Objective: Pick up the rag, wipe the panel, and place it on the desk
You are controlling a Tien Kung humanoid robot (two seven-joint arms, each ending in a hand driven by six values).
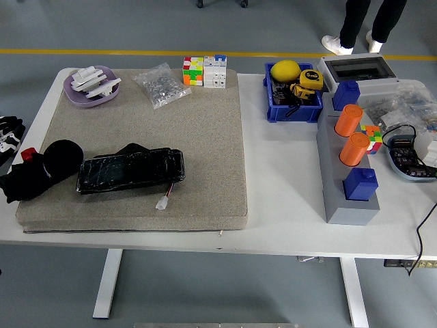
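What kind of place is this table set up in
Probably a robotics lab or workshop: a standing desk on a grey floor with a yellow line, a blue parts bin, and a grey test fixture.

You have two orange cylinders (349, 121) and two blue blocks (360, 183) at right, three puzzle cubes (193, 71), and one purple bowl (91, 87) upper left.

Black plush toy (31, 174), red marking.
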